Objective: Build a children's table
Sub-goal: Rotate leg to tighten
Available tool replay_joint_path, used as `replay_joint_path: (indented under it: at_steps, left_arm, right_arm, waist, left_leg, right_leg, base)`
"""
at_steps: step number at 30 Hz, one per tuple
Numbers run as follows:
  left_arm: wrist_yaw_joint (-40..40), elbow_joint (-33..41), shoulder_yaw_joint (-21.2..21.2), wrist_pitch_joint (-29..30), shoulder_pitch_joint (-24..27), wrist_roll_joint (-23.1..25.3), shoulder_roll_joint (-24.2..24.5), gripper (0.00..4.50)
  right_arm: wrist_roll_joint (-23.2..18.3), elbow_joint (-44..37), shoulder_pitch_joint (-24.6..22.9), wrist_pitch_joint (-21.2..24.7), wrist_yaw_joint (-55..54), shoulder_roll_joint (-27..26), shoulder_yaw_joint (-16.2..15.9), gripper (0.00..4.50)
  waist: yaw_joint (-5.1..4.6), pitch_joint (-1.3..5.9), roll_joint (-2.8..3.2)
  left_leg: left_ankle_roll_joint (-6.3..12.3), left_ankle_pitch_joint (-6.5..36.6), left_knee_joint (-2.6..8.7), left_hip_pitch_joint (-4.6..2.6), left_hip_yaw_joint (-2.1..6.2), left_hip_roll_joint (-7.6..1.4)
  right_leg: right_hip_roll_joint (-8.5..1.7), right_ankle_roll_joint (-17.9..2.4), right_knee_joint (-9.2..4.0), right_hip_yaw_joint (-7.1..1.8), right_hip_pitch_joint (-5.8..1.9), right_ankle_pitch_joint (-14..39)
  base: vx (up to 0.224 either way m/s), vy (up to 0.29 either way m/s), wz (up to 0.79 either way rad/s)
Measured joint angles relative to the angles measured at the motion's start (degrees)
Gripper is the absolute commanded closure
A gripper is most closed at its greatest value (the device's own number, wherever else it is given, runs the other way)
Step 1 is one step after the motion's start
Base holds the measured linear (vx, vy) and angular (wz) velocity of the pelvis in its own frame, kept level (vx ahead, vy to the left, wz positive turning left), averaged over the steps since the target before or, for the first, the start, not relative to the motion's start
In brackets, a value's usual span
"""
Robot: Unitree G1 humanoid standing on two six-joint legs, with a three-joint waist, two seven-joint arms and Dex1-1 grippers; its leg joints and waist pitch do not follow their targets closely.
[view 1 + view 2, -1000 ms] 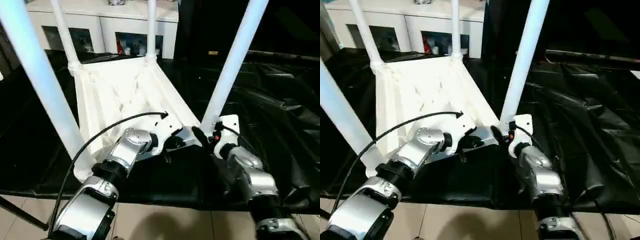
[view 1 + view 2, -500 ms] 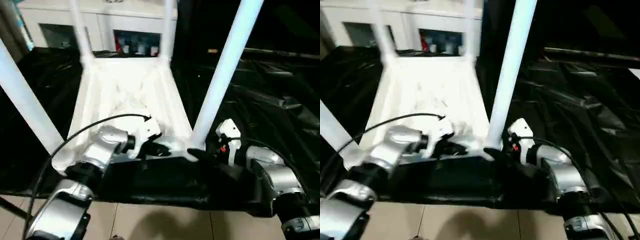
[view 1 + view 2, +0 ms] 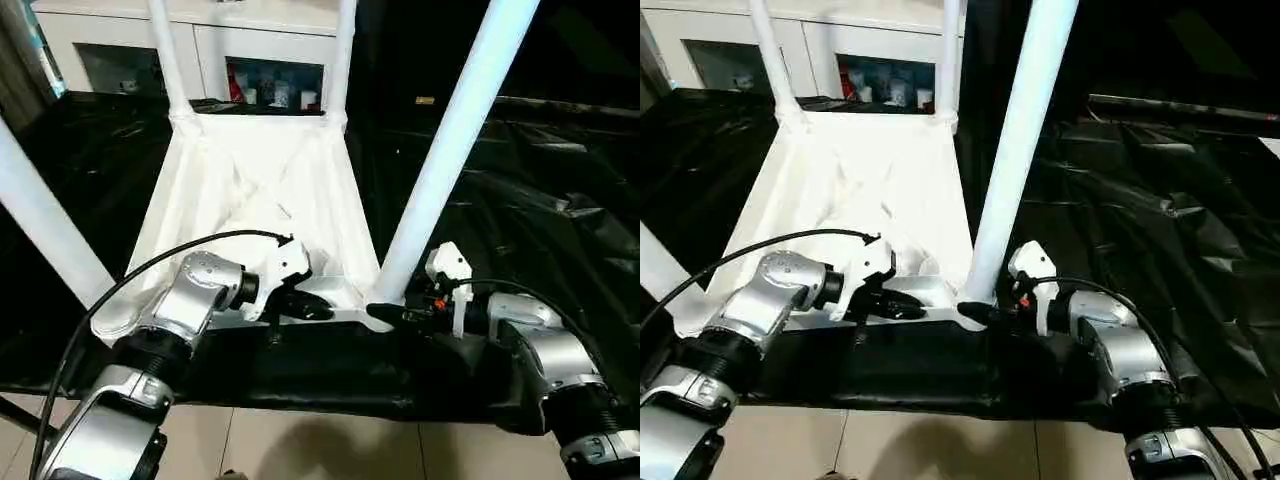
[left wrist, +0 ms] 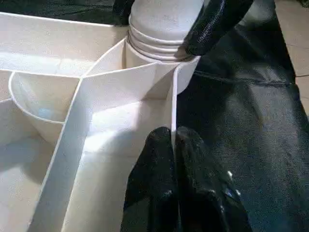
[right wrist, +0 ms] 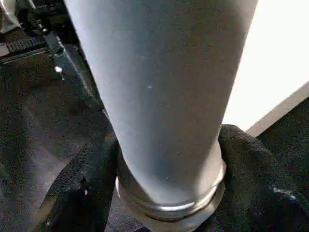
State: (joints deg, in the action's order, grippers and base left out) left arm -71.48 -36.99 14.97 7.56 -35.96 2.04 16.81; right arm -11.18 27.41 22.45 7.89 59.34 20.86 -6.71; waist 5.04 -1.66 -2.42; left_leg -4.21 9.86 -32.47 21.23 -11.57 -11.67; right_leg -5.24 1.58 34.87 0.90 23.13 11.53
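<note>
Two grippers at the near edge of the black-cloth work table point(image 3: 560, 190), wrists turned toward each other. Left gripper point(image 4: 175, 145): fingers nearly closed, tips on either side of the thin near rim wall of the children's table point(image 3: 250, 185), pinching it. Right gripper point(image 5: 164, 159): jaws partly open, one black finger point(image 5: 82, 179) on each side of the near right leg point(image 3: 450, 140) at its ribbed base collar, pads snug against the tube; reads as a grasp around the leg just above the corner socket. In the left wrist view, same collar seated in the rounded socket straight ahead of the closed fingertips, with a right-hand finger curled over it.

Beyond the jaws: children's table lying upside down on the black cloth, ribbed underside up, ribs crossing diagonally. Near left leg point(image 3: 45, 225) standing at the left corner, outboard of the left forearm. Farther still, two more legs point(image 3: 165, 60) upright in the far corners. Behind the table, a white cabinet point(image 3: 260, 40) with small items on its shelves.
</note>
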Motion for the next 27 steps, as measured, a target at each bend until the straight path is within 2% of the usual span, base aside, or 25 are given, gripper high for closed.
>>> replay_joint_path:
  at_steps: [4,7,10,13,19,20,23,27]
  left_arm:
    - [8.29,-3.52,-0.59,-0.19,-2.05,1.69,-3.28,4.5]
    - [16.58,-7.09,-1.03,-0.1,-4.27,3.54,-7.17,4.5]
    - [23.54,-9.33,-0.99,-0.11,-5.48,5.08,-11.07,4.5]
    - [26.92,-11.03,-0.98,0.11,-6.42,5.39,-13.25,4.5]
    - [27.23,-11.77,-0.99,0.16,-6.94,5.43,-14.05,4.5]
    - [27.16,-11.77,-1.0,0.16,-6.95,5.43,-14.02,4.5]
    - [24.72,-11.68,-1.04,-0.55,-6.95,5.31,-12.95,4.5]
    - [20.1,-10.9,-1.03,-2.36,-6.18,4.41,-10.4,4.5]
  right_arm:
    - [1.07,3.57,1.09,-1.06,-12.45,-4.59,3.12,1.78]
    - [0.6,4.87,2.51,2.23,-25.49,-10.32,7.83,1.78]
    - [2.28,5.51,2.79,1.23,-33.7,-12.58,8.51,1.78]
    - [3.23,5.87,2.78,-0.04,-38.73,-14.09,9.05,1.78]
    - [4.04,5.24,1.73,-2.04,-40.12,-14.98,9.68,1.78]
    - [4.02,5.24,1.74,-2.06,-39.98,-14.98,9.76,1.23]
    - [3.68,4.88,1.67,-1.77,-36.31,-13.85,9.42,0.89]
    - [2.78,4.79,1.65,-1.86,-29.36,-10.68,7.47,0.65]
  waist:
    - [-0.54,-0.03,-0.07]
    - [-1.1,-0.07,-0.16]
    - [-1.01,0.0,-0.09]
    - [-0.56,0.12,0.11]
    - [-0.03,0.19,0.23]
    - [-0.02,0.19,0.22]
    - [-0.08,0.17,0.21]
    - [-0.34,0.14,0.22]
  left_leg:
    - [-0.02,0.01,-0.06,-0.15,0.0,0.01]
    - [-0.03,0.0,-0.04,-0.17,0.03,0.01]
    - [-0.04,0.0,-0.06,-0.17,0.04,0.04]
    - [-0.03,0.0,-0.06,-0.16,0.03,0.06]
    - [-0.02,0.0,-0.01,-0.15,0.03,0.05]
    - [-0.02,0.0,0.0,-0.15,0.03,0.05]
    - [-0.02,0.0,0.04,-0.11,0.03,0.05]
    - [-0.02,0.0,0.15,-0.11,0.04,0.03]
  right_leg:
    - [0.0,-0.11,0.07,-0.03,-0.06,-0.1]
    - [0.0,-0.08,0.07,-0.02,-0.05,-0.12]
    - [-0.03,-0.08,0.03,-0.03,-0.15,-0.12]
    - [-0.04,-0.04,-0.03,-0.04,-0.22,-0.1]
    - [-0.03,0.06,-0.09,-0.03,-0.22,-0.03]
    - [-0.03,0.06,-0.09,-0.03,-0.21,-0.03]
    - [-0.02,0.07,-0.12,-0.02,-0.18,-0.03]
    - [0.03,0.06,-0.11,-0.02,-0.08,-0.03]
  base:
    - [0.0,0.0,0.0]
    - [0.0,0.0,0.0]
    - [0.0,0.0,0.0]
    - [0.0,0.0,0.0]
    - [0.0,0.0,0.0]
    - [0.0,0.0,0.0]
    - [0.0,0.0,0.0]
    - [0.0,0.0,0.0]
